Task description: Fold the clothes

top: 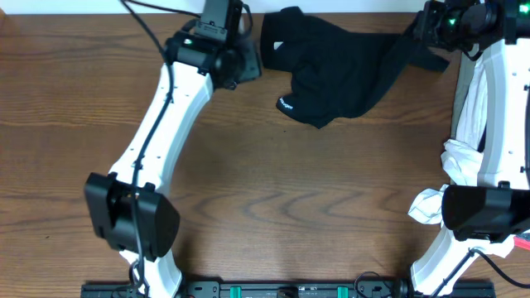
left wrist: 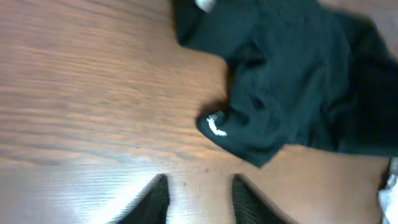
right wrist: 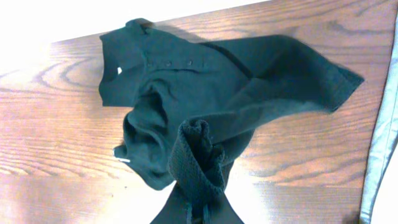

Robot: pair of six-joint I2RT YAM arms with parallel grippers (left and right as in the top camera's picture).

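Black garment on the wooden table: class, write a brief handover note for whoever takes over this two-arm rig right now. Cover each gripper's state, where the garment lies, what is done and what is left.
Left gripper: open and empty, over bare wood just short of the black soft-fabric garment.
Right gripper: shut on a ribbed edge of the garment.
Garment: bunched and creased at the far side of the wooden table, between the two arms, with its small white logo facing up at the near corner.
Done: no neat fold shows yet.
Left: spread it flat, then fold it.
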